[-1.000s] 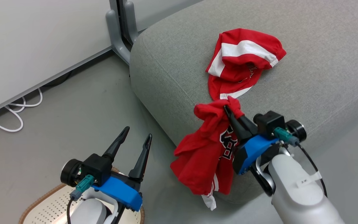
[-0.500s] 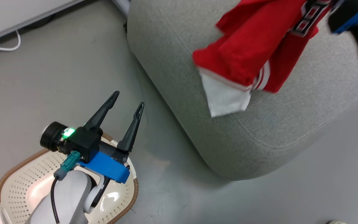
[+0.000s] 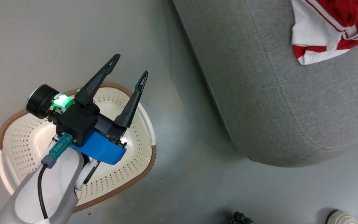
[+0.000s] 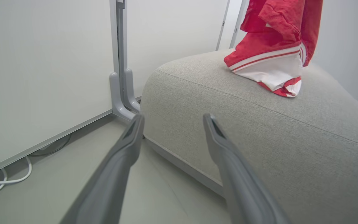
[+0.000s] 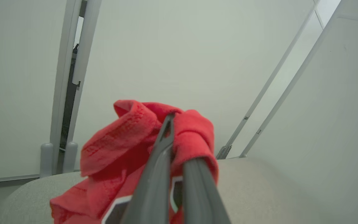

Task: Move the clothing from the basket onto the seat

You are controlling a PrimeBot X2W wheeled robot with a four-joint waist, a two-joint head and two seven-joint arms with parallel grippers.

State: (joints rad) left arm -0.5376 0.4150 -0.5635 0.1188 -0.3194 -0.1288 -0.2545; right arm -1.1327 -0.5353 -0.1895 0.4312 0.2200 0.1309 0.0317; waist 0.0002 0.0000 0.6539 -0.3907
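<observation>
A: Head view first. Where's the clothing point(image 3: 322, 34)?
B: A red-and-white corner of it lies on the seat point(image 3: 275, 109), top right. The left gripper point(image 3: 130, 64) hovers over the basket point(image 3: 148, 161), its 2 fingers spread wide, holding nothing.
A: Left wrist view?
B: The clothing hangs from above, its white hem touching the seat's top.
A: Right wrist view?
B: The right gripper point(image 5: 174, 130) is clamped on a bunched red fold, above the seat.
A: How will it handle?
B: Light, soft and limp, I judge. It drapes and may cling to a finger at release. A thick bunch like this one is the surest hold.
</observation>
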